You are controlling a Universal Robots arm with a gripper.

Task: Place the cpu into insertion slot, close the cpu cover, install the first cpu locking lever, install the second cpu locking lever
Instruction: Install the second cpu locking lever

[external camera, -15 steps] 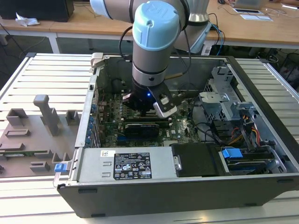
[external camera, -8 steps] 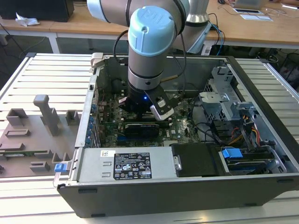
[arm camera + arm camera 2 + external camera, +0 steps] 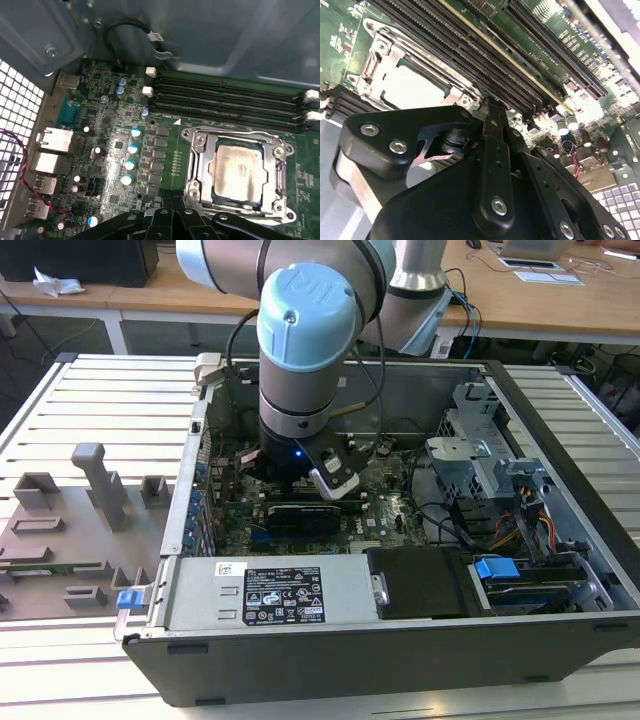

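Observation:
The cpu (image 3: pixel 237 172) lies flat in the insertion slot (image 3: pixel 192 136), its dull silver top showing through the window of the cpu cover (image 3: pixel 200 167), which is down over it. The cpu (image 3: pixel 412 85) appears pale and glaring in the second wrist view, framed by the cover (image 3: pixel 380 60). A thin wire locking lever (image 3: pixel 235 133) runs along the slot's side nearest the memory slots. My gripper (image 3: pixel 172 196) is shut, its black fingertips close together just off the slot's edge, with nothing visible between them. In the second wrist view one finger (image 3: pixel 492 125) points toward the memory slots.
Long black memory slots (image 3: pixel 225 100) lie beside the socket. Capacitors (image 3: pixel 131 149) and rear ports (image 3: pixel 50 140) crowd the other side. The arm's wrist (image 3: pixel 300 360) reaches down into the open computer case (image 3: pixel 190 500). Drive cage and cables (image 3: pixel 500 500) sit at the exterior view's right.

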